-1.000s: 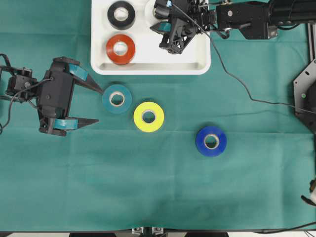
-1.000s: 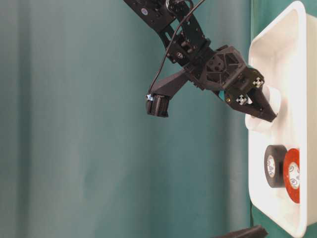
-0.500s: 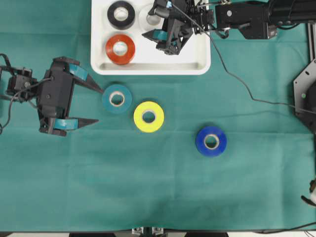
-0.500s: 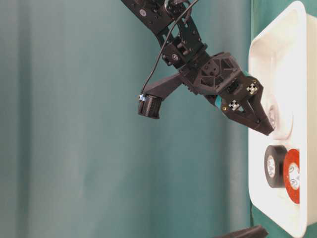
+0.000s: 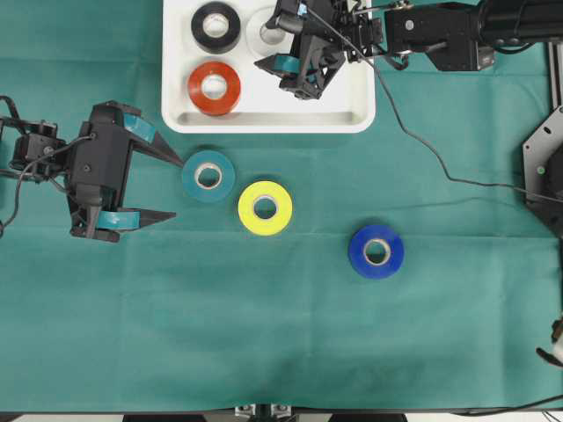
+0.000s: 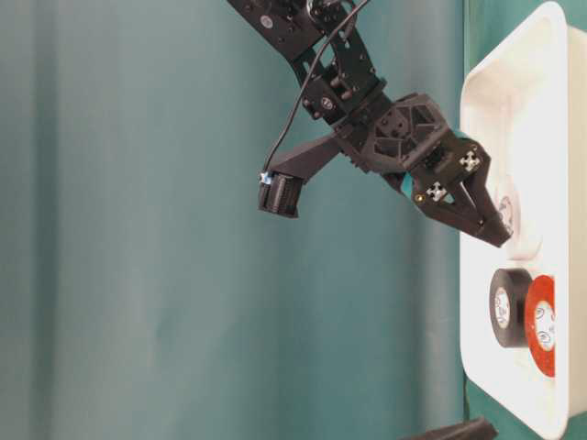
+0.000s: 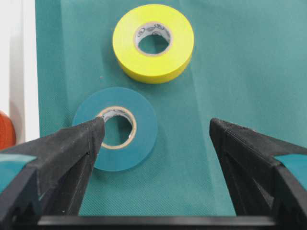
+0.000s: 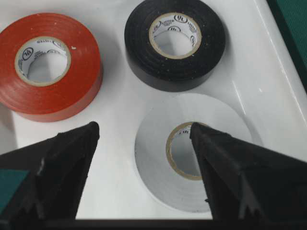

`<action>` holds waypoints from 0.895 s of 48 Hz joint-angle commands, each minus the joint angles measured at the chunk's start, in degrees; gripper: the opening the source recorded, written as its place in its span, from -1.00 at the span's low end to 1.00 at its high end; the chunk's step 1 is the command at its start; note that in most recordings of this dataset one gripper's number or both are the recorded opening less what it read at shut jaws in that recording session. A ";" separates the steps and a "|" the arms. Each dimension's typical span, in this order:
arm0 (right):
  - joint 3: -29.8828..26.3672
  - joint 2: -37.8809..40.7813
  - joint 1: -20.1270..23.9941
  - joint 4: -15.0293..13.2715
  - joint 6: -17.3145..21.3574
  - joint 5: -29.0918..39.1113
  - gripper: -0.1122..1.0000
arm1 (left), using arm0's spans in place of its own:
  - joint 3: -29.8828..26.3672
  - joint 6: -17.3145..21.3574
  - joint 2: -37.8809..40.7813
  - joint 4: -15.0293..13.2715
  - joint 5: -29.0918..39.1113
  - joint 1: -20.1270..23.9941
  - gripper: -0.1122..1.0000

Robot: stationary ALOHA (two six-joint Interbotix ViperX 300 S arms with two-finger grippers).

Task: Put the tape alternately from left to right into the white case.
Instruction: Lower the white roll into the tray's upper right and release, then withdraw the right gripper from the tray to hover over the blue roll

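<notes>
The white case holds a black tape, a red tape and a white tape lying flat. My right gripper hovers open just above the white tape, holding nothing; one finger crosses the roll's core and the other stands over bare case floor. A teal tape, a yellow tape and a blue tape lie on the green cloth. My left gripper is open and low, its left finger overlapping the teal roll's core, the right finger over bare cloth.
The right arm reaches in over the case's right rim, trailing a black cable across the cloth. A metal bracket sits at the right edge. In the table-level view the case stands at the right.
My right gripper went from shut on the white tape to open, and the roll now lies flat in the case. The left arm has not moved.
</notes>
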 commanded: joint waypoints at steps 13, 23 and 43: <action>4.13 -8.17 3.08 -0.09 0.00 -1.32 0.67 | -0.62 -0.09 -0.44 -0.18 -0.26 -0.09 0.43; 7.47 -11.16 7.21 -0.09 0.09 -3.87 0.67 | -0.53 -0.09 -0.44 -0.18 -0.35 -0.18 0.43; 10.46 -13.97 16.44 -0.09 0.09 -5.27 0.67 | -0.70 -0.18 -0.35 -0.18 -0.35 -0.18 0.43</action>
